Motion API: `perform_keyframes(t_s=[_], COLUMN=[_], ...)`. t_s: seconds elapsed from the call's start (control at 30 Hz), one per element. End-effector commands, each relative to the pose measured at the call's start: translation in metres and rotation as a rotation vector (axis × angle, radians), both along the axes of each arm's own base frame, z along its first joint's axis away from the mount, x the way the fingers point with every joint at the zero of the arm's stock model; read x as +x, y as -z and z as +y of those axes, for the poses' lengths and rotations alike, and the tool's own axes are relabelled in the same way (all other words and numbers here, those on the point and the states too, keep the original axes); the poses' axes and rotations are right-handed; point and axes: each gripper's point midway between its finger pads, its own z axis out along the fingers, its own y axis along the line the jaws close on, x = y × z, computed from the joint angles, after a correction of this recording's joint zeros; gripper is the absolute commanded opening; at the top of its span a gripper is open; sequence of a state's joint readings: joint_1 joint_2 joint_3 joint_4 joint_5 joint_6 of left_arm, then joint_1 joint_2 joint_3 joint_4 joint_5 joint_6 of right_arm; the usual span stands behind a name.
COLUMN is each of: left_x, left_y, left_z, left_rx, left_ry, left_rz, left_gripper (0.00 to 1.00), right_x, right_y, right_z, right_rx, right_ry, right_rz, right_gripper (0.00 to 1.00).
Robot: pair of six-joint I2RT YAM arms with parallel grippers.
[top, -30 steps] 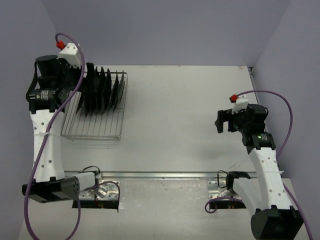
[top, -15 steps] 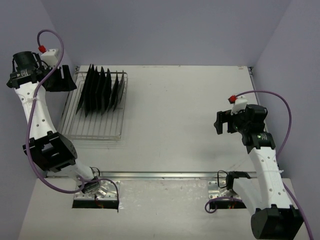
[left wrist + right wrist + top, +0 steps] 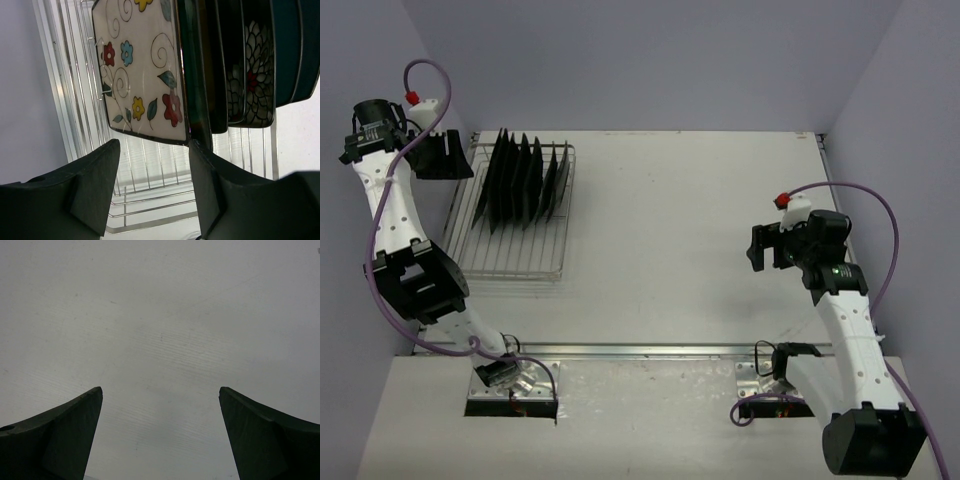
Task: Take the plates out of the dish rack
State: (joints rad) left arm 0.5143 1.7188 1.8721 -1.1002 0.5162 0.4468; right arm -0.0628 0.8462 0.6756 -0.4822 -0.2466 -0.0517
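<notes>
The silver wire dish rack lies at the left of the table. Several dark plates stand on edge in its far half. In the left wrist view the nearest plate is white with coloured flowers; a dark plate with a mosaic flower stands among those behind it, over the rack's bars. My left gripper hangs open and empty just left of the plates, its jaws framing the floral plate's lower edge without touching it. My right gripper is open and empty above bare table.
Greyish-lavender walls close in the table at the left, back and right. The left arm's purple cable loops near the left wall. The white tabletop stretches between the rack and the right arm.
My left arm has swung down and out from over the rack's left edge to the far-left corner, then shifted slightly toward the plates. My right arm has barely moved.
</notes>
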Motion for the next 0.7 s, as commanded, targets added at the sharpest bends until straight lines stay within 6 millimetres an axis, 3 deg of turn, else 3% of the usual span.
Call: perform_keyframes(t_s=[0.0,0.67], left_x=[0.008,0.038], left_y=[-0.013,0.006], left_z=[-0.003,-0.015], left_rx=[0.062,0.118], left_ry=[0.035,0.020], left_rz=[-0.049,0.011], left_gripper=[0.54,0.50], right_x=[0.004,0.006], right_y=[-0.004,0.002], right_z=[0.003,0.003], right_rx=[0.012,0.018], right_ry=[-0.002,0.001], right_rz=[-0.015,0.007], right_gripper=[0.99,0.99])
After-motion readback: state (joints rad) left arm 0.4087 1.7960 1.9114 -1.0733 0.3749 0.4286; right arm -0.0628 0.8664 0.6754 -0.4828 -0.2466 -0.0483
